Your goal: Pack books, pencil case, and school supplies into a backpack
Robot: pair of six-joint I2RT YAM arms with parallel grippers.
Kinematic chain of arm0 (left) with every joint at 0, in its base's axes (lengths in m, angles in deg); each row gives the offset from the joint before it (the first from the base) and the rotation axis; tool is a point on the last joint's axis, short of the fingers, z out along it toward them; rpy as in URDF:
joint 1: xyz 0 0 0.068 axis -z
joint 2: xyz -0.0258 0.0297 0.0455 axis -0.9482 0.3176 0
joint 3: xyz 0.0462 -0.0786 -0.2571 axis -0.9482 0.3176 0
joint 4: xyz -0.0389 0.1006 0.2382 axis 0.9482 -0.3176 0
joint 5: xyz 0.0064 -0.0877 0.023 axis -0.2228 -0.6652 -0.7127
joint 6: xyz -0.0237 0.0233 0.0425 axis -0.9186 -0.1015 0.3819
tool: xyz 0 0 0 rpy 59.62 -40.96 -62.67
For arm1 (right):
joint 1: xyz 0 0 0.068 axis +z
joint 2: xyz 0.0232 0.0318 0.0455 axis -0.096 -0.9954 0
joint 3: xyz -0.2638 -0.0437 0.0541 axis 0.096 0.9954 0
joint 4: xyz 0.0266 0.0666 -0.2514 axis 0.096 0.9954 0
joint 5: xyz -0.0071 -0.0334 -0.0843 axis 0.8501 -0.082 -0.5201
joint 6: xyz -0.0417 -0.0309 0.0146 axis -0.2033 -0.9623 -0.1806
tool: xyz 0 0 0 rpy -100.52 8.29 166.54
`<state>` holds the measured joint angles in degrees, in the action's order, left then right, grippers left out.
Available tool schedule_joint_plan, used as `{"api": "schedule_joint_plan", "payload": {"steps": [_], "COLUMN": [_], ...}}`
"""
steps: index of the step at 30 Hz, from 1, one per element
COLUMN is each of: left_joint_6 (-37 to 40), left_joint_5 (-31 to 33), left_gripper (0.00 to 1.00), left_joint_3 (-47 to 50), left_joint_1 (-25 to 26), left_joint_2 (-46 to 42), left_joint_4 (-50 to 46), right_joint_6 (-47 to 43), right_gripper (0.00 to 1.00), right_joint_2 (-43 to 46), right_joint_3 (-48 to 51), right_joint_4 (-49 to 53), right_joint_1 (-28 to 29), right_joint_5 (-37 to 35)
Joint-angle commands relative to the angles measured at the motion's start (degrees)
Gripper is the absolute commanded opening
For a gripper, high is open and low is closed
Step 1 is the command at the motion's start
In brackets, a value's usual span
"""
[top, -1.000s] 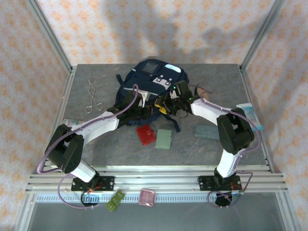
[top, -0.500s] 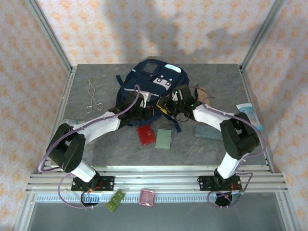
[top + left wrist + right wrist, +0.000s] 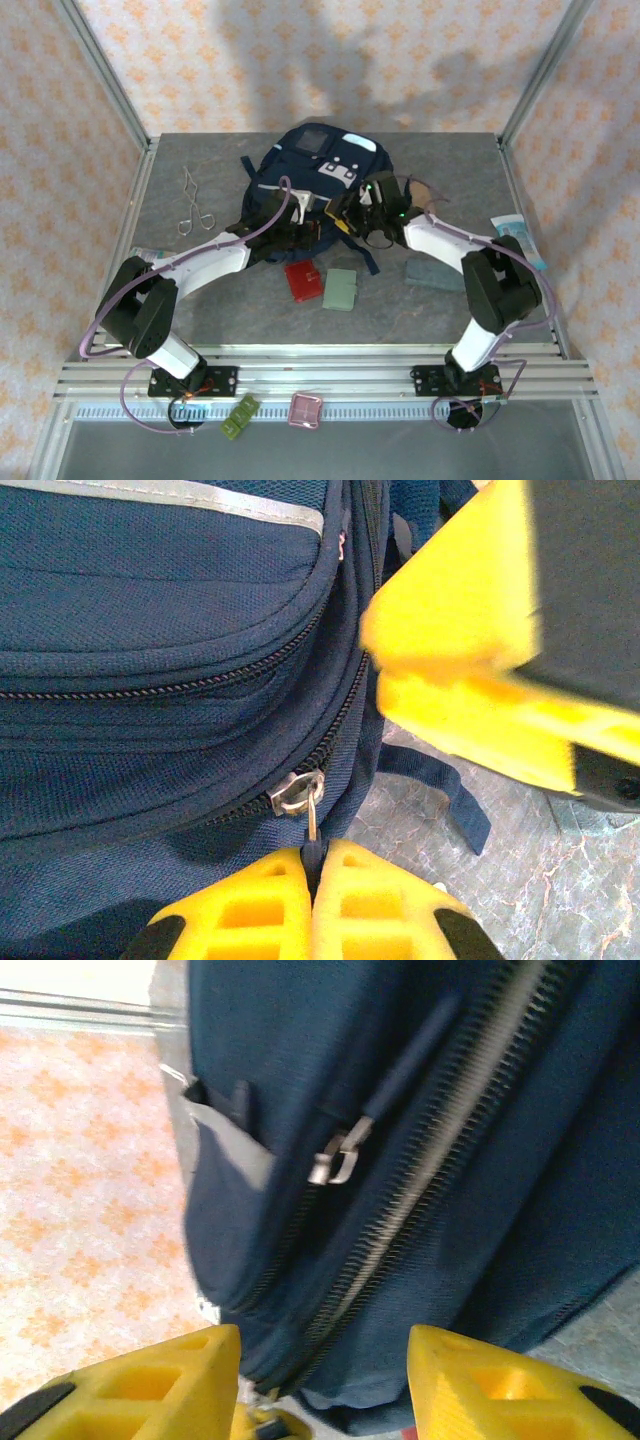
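Left pincer [image 3: 313, 858] clamped on metal zip pull [image 3: 312, 816] of woven navy backpack [image 3: 150, 630]; right pincer [image 3: 322, 1348] half-open, empty

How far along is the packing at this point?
Nothing visibly packed: the backpack looks zipped closed. In hand: the left gripper pinches the zipper pull; the right gripper is open at the backpack. Left: the red case, green case and grey slab lie on the table.

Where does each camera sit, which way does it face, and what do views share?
Top external: above and behind, looking down on the table, left arm, right arm, backpack.
Left wrist: faces the backpack's side; left fingers pinch a zip pull.
Right wrist: faces a backpack zip; right fingers apart.
Shared: all show the backpack.
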<state>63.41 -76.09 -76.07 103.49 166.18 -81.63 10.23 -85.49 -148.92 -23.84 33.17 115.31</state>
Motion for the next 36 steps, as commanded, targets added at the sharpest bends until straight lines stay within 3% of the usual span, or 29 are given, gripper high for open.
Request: {"api": "schedule_joint_plan", "payload": {"steps": [1, 8, 14, 23, 29, 32, 36], "left_joint_6": [0.71, 5.09, 4.45, 2.04, -1.13, -1.51, -1.29], "left_joint_5": [-1.29, 2.67, 8.99, 18.66, 17.54, 19.53, 16.99], "left_gripper": [0.0, 0.0, 0.0, 0.0, 0.0, 0.0, 0.0], "left_joint_3": [0.07, -1.22, -1.26, 3.35, 12.0, 11.33, 9.29], "left_joint_1": [1.02, 3.97, 4.29, -0.32, -10.15, -11.02, -10.78], "left_joint_2": [-1.63, -0.64, 0.0, -2.92, -7.58, -7.59, -8.46], "left_joint_4": [2.89, 0.92, -0.73, -4.31, 1.17, 0.62, -0.98], "right_joint_6": [1.26, 3.23, 3.77, 3.78, 2.5, 2.2, -0.3], "right_gripper": [0.47, 0.43, 0.01, 0.0, 0.0, 0.0, 0.0], "right_joint_2": [-1.44, -8.68, -12.34, -7.24, -5.08, -5.59, -7.23], "right_joint_3": [-3.23, -12.26, -14.12, -9.04, -7.94, -7.98, -11.1], "right_joint_4": [2.28, 7.35, 8.38, 5.67, 4.95, 4.16, 6.13], "right_joint_1": [0.18, 0.8, 0.93, -4.25, -5.47, -5.5, -6.1], "right_joint_5": [2.05, 3.3, 5.58, 3.25, 2.73, 3.17, 2.55]}}
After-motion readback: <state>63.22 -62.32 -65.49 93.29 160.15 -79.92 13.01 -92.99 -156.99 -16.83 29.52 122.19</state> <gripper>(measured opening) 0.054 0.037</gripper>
